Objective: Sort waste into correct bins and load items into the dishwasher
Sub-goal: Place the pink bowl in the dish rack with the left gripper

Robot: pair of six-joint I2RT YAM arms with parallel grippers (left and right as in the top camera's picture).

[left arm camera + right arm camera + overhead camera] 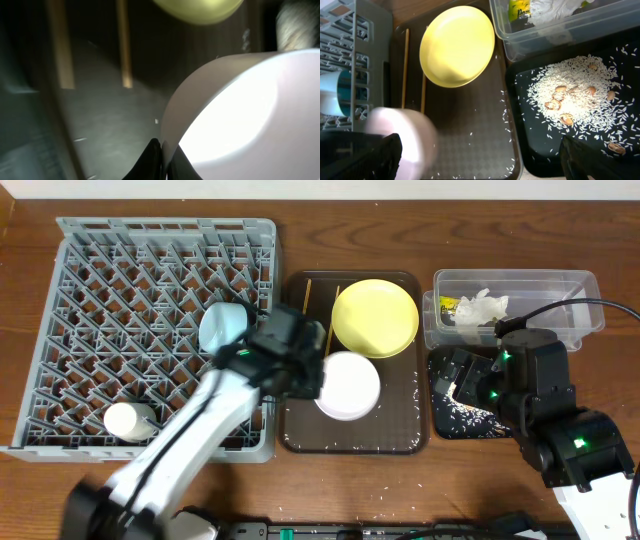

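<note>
- The bench (pixel 350 240) is dark reddish-brown wood with visible grain. A pale strip runs beyond its far edge, and little else of the room shows.
- A large grey dish rack (pixel 165 225) fills the left side. A light blue bowl (pixel 222 325) sits in it near its right edge, and a small white cup (pixel 130 421) lies near the front-left corner.
- A dark brown serving tray (pixel 400 420) sits at the centre, just beside the rack, with loose whitish grains (pixel 505 117) scattered on it.
- A round yellow plate (pixel 374 317) lies on the far part of this tray. Two thin wooden chopsticks (pixel 308 295) lie to its left, roughly parallel.
- The pinkish-white bowl (pixel 348 385) is over the middle of the serving tray, in front of the plate. It looks blurred in the right wrist view.
- The left end effector (pixel 165 162) is clamped on that bowl's rim, with a dark fingertip on each side of the wall.
- A clear rectangular tub (pixel 515 280) stands at the far right. It holds a green-and-yellow wrapper (pixel 519 9) and a crumpled white tissue (pixel 555 7).
- A glossy black tray (pixel 535 150) sits just in front of the tub and carries a spread of rice scraps (pixel 575 90) with a few brownish bits.
- The right end effector (pixel 480 160) hangs over the seam between the serving tray and the black tray, with its fingers wide apart and nothing between them.
</note>
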